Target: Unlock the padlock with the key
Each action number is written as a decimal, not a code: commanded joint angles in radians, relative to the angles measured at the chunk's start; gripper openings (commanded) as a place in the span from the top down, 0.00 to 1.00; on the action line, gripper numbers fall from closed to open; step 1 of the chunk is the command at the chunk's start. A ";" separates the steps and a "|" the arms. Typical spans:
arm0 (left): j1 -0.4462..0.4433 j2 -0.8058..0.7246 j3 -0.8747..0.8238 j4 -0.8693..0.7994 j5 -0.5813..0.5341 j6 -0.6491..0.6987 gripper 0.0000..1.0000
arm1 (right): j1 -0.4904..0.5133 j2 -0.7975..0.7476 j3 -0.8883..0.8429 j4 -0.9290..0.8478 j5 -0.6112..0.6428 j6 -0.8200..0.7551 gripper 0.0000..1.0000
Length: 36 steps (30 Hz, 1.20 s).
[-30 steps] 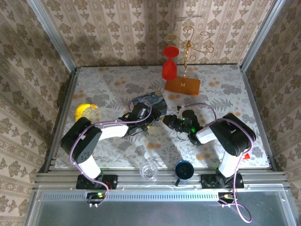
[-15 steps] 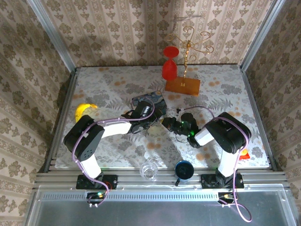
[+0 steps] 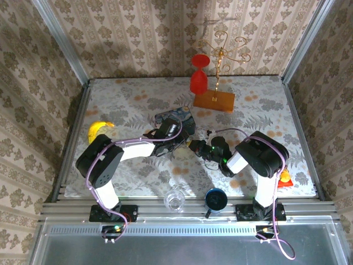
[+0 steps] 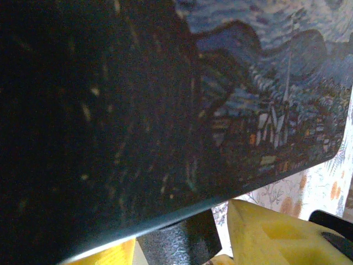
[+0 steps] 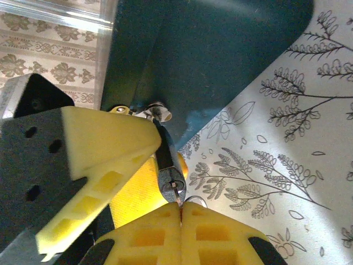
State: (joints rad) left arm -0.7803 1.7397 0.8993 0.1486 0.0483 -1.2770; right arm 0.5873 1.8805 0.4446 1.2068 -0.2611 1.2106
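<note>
The small dark padlock point(image 5: 168, 163) hangs from the clasp of the blue swirl-painted tin point(image 5: 220, 55), keyhole end toward me. My right gripper point(image 5: 181, 208) is shut on the key point(image 5: 177, 194), whose silvery blade tip sits at the keyhole. My left gripper point(image 4: 176, 248) straddles the padlock point(image 4: 176, 240) under the tin point(image 4: 265, 83). Its yellow fingers point(image 4: 270, 237) stand on either side, with a strip of table showing between lock and right finger. From above, the left gripper point(image 3: 181, 136) and right gripper point(image 3: 196, 145) meet nose to nose beside the tin point(image 3: 179, 115).
A red goblet point(image 3: 199, 74) and a gold wire stand on an orange base point(image 3: 214, 100) are at the back. A yellow object point(image 3: 99, 130) lies left. A clear glass point(image 3: 175, 200) and a blue cup point(image 3: 215, 199) stand at the near edge.
The left gripper's jaws have narrowed around the padlock and it has edged right. The right gripper has barely moved, still shut.
</note>
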 commanded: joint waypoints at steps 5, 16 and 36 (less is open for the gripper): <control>-0.010 0.004 0.018 -0.006 -0.009 0.034 0.62 | 0.011 0.045 -0.007 0.081 0.033 0.056 1.00; -0.010 0.015 0.027 -0.007 0.008 0.041 0.79 | 0.016 0.047 0.000 0.078 0.034 0.063 1.00; 0.003 -0.011 0.010 -0.037 0.038 0.030 1.00 | 0.020 -0.074 -0.016 -0.130 0.091 -0.049 0.74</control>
State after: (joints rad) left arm -0.7776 1.7397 0.9031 0.1501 0.0666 -1.2510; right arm 0.5987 1.8801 0.4423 1.1496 -0.2115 1.2236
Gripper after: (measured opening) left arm 0.042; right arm 0.254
